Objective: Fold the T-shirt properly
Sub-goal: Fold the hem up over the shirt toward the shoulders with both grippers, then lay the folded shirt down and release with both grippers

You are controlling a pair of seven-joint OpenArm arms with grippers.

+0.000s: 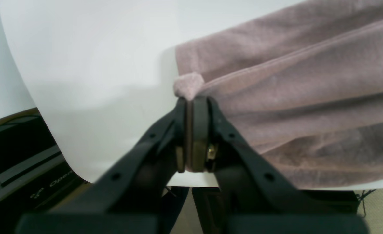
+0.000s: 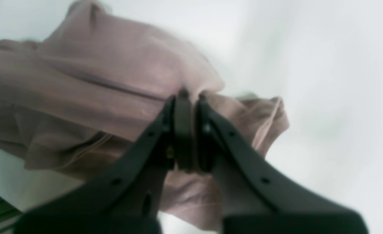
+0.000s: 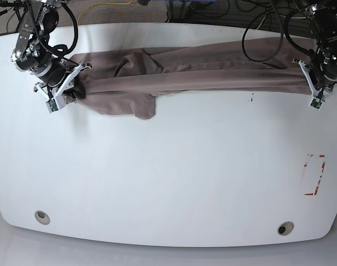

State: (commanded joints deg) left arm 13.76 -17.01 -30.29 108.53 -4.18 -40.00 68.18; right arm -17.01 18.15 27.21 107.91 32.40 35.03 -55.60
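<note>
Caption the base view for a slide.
Both grippers, left and right, pinch the T-shirt stretched across the white table.

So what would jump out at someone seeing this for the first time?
The long mauve-brown T-shirt, pulled into a band across the far side of the white table. At each end a black gripper pinches it shut: the left gripper and the right gripper.
</note>
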